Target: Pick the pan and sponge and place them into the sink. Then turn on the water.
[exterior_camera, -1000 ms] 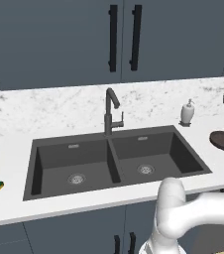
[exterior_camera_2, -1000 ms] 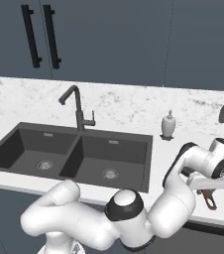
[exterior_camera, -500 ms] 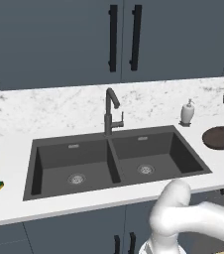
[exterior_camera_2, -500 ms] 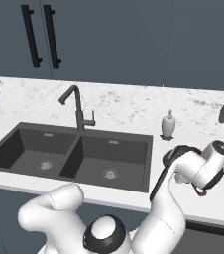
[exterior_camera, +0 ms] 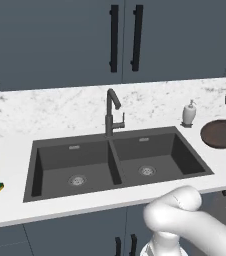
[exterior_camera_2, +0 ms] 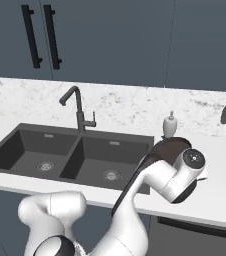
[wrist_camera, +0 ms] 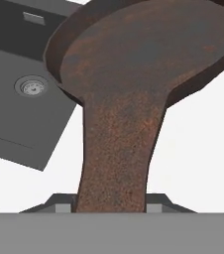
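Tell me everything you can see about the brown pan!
The pan is small, round and shallow, dark brown with rusty speckles, like old cast iron. It has one flat, short handle. It sits at the right of the sink, past the right basin's corner, and looks slightly lifted and tilted in the hand view. The gripper is at the end of its handle, jaws closed on it. A white soap bottle stands just behind it, not touching.

The pan [exterior_camera: 221, 134] shifted on the counter right of the sink [exterior_camera: 116, 160], coming nearer the basin than a second ago and showing as a fuller round. The arm swung slightly lower and leftward, its wrist dropping in front of the pan in the right base view.
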{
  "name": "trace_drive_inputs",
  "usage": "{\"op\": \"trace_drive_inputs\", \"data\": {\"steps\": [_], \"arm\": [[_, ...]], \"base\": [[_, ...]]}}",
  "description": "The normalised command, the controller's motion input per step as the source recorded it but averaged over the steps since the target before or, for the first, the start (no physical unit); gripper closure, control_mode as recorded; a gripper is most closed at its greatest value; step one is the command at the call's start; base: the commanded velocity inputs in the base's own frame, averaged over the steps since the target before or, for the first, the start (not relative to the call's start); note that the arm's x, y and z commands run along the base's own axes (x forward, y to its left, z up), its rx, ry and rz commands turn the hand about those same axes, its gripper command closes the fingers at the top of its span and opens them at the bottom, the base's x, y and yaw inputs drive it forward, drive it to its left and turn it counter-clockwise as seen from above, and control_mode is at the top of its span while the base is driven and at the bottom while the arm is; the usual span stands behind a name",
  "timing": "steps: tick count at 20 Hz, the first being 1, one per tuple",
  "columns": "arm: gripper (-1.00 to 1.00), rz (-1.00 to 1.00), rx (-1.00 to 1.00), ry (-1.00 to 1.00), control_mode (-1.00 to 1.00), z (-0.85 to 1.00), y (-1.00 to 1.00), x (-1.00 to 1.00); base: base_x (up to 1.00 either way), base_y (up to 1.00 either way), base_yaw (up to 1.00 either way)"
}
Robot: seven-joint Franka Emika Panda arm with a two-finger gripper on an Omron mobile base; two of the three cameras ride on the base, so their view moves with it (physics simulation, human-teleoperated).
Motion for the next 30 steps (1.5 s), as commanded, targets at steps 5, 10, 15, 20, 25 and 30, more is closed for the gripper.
{"op": "trace_drive_inputs", "data": {"steps": [5, 10, 15, 20, 25, 30], "arm": [[1.0, 0.0, 0.0, 0.0, -1.0, 0.8, 0.48, -0.26], [1.0, -0.03, -0.11, -0.03, -1.0, 0.74, 0.64, -0.04], [1.0, -0.01, -0.12, -0.02, -1.0, 0.3, 0.65, 0.0], [1.0, -0.12, -0.01, 0.0, -1.0, 0.01, 0.69, 0.0], [1.0, -0.28, 0.11, 0.0, -1.0, 0.16, 0.75, 0.0], [1.0, -0.29, 0.13, 0.04, -1.0, 0.19, 0.71, 0.0]], "base": [[0.0, 0.0, 0.0], [0.0, 0.0, 0.0], [0.0, 0.0, 0.0], [0.0, 0.0, 0.0], [0.0, 0.0, 0.0], [0.0, 0.0, 0.0]]}}
